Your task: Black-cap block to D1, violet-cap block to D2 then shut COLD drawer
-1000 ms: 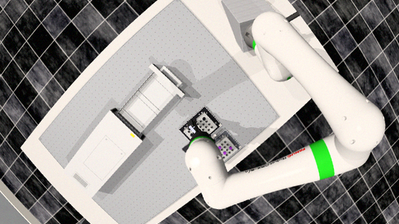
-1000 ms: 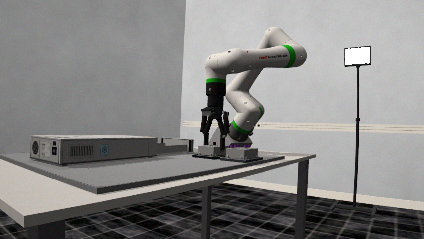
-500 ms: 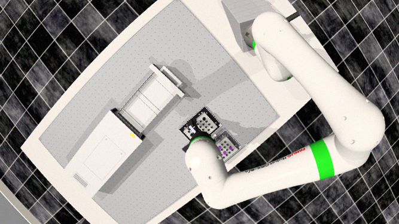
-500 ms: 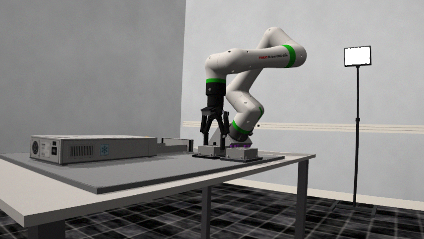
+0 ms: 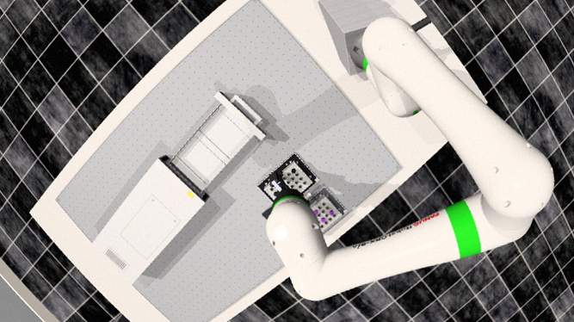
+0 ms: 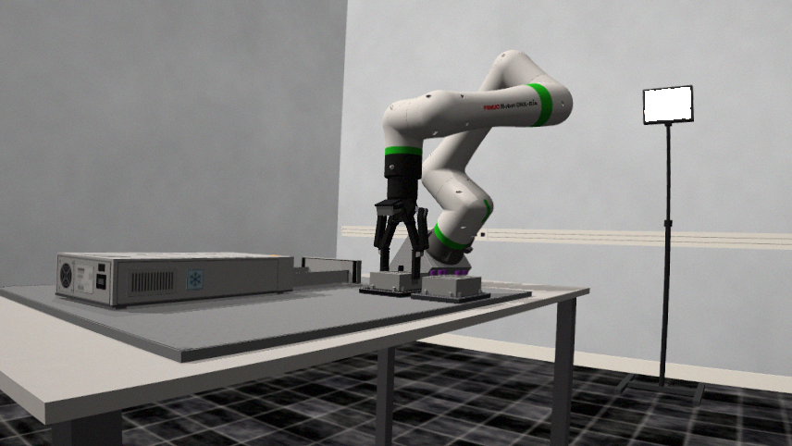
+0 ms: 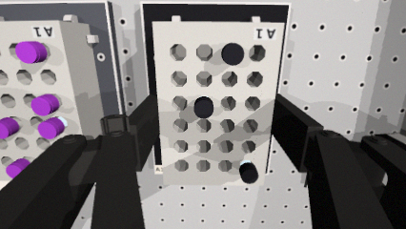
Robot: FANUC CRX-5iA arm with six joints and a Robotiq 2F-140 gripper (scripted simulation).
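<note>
The black-capped block (image 5: pixel 297 178) (image 6: pixel 390 280) (image 7: pixel 215 91) sits on slot D1 (image 6: pixel 382 293) (image 7: pixel 148 48), between its locators as far as they show. Three black caps show in the wrist view. My gripper (image 6: pixel 400 273) (image 7: pixel 214 109) points down and is shut on this block, one finger against each long side. The violet-capped block (image 6: pixel 451 286) (image 7: pixel 78 72) sits on slot D2 (image 6: pixel 450 299) (image 7: pixel 102 29), with several violet caps standing in it. The drawer (image 5: pixel 215 150) of cooler COLD (image 5: pixel 149 229) (image 6: pixel 232 277) is open and holds no block. COLD's lamp (image 5: pixel 190 195) is lit yellow.
The drawer's front and handle (image 5: pixel 247 108) stick out over the perforated deck (image 5: pixel 231 59), behind D1 as seen from the arm's wrist. D2 lies close beside D1, near the table edge. The robot's base stands on a grey pedestal (image 5: pixel 351 10).
</note>
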